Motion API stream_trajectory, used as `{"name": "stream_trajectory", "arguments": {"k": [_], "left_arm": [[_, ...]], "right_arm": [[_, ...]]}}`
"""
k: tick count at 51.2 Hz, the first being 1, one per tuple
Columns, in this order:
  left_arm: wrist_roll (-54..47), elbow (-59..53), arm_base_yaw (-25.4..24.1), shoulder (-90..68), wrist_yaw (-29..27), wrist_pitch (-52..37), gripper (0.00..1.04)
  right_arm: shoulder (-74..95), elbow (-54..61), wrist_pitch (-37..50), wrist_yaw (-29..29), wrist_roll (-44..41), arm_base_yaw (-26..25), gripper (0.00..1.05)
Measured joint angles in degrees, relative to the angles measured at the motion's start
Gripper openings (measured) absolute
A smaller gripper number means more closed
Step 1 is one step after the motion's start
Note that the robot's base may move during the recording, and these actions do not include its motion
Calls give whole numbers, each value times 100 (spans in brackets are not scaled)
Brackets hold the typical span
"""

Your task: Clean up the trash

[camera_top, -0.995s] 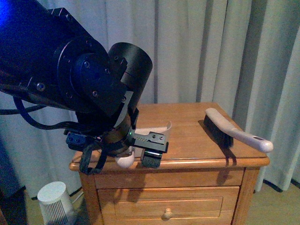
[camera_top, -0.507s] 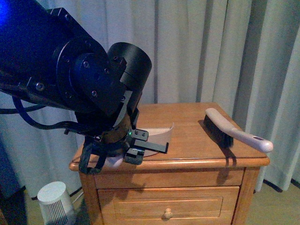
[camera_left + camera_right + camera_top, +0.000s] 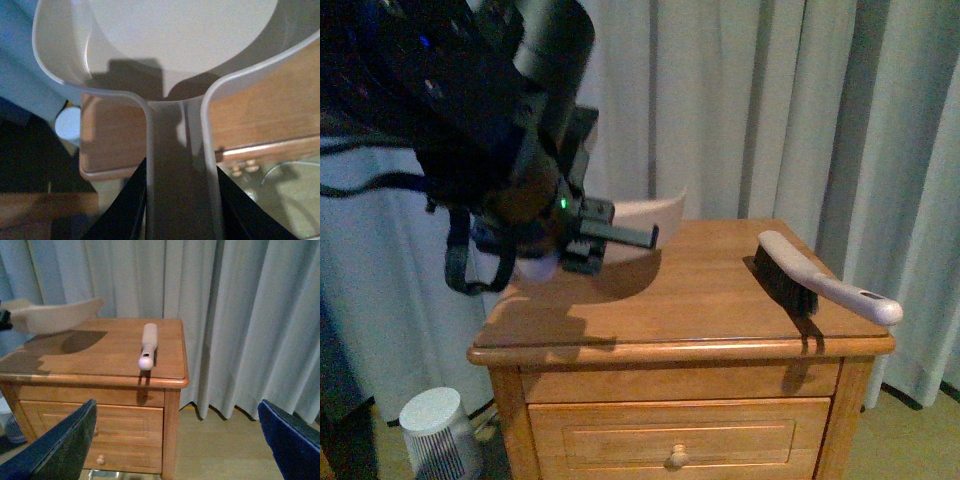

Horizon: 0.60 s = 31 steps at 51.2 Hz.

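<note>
**Dustpan up in the left claw, right claw idle**

My left claw (image 3: 605,245) is clamped on the handle of the beige dustpan (image 3: 645,212). In the left wrist view its dark fingers (image 3: 127,210) press against both sides of the handle. The pan spreads out just ahead of the claw and hangs in the air, apart from the wooden worktop (image 3: 700,300) below it, where it casts a shadow. Far off to this claw's right, a white-handled brush (image 3: 810,275) lies flat on the worktop near the edge, its handle end poking past the corner. Below and behind the claw, a small white ribbed canister (image 3: 440,430) stands on the floor beside the cabinet.

My right claw (image 3: 176,407) is spread wide and holds nothing. Its two fingers (image 3: 65,450) frame the view well back from the cabinet, with the brush ahead of it.

I cannot tell where the trash is, since none of my views shows it.
</note>
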<state>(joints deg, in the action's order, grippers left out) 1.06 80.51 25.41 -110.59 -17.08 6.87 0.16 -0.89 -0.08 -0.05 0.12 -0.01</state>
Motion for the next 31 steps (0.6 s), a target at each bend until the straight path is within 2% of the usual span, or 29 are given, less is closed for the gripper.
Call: {"name": "stream_trajectory", "arguments": {"k": [6, 10, 20, 31], "left_arm": [[-240, -208, -57, 623, 201, -511, 28], [-656, -599, -155, 1257, 352, -1226, 28], [-1853, -2065, -730, 3097, 1423, -2933, 28], [-2498, -3071, -1165, 4677, 2199, -3165, 28]], "right_arm": [[0, 0, 0, 0, 0, 0, 97], [0, 0, 0, 0, 0, 0, 97], [0, 0, 0, 0, 0, 0, 97], [0, 0, 0, 0, 0, 0, 97]]}}
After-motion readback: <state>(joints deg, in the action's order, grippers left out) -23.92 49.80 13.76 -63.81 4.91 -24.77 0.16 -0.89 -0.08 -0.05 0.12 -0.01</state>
